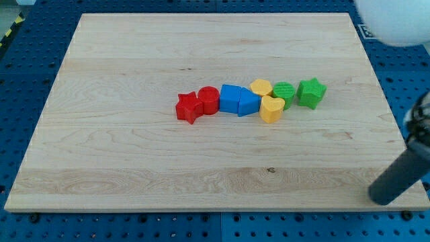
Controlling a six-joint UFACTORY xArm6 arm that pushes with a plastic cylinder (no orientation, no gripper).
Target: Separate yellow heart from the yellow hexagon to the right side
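Observation:
The yellow heart (271, 109) lies near the board's middle, just below and touching the yellow hexagon (261, 87). My tip (382, 196) is the lower end of a dark rod at the view's lower right, far from the heart, below and to the right of it. It touches no block.
The blocks form a row on the wooden board (134, 154): red star (188, 107), red cylinder (208, 99), blue cube (230, 98), blue triangle-like block (248, 103), yellow hexagon, yellow heart, green round block (283, 93), green star (311, 92). A white blurred object (396, 20) is at the top right.

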